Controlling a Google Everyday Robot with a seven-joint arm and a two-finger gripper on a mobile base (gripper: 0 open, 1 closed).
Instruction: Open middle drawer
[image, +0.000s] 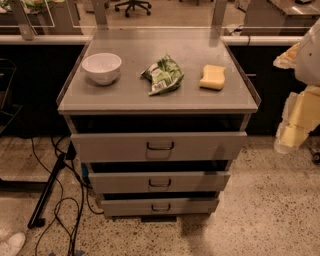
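- A round white ceramic bowl (101, 67) sits at ten o'clock on the grey cabinet top (130, 97).
- A crumpled green foil snack bag (162, 75) lies at twelve o'clock.
- The middle drawer (125, 182), a flat grey metal front and second of three, is at six o'clock and not yet drawn out. The pull should probably catch its small dark loop handle (160, 183) squarely, come in below the top drawer front (110, 147), and run straight and level.
- A yellow rectangular sponge (212, 77) rests at one o'clock.
- The gripper (292, 135) hangs at three o'clock, well apart from the cabinet. Its fingers are apart.
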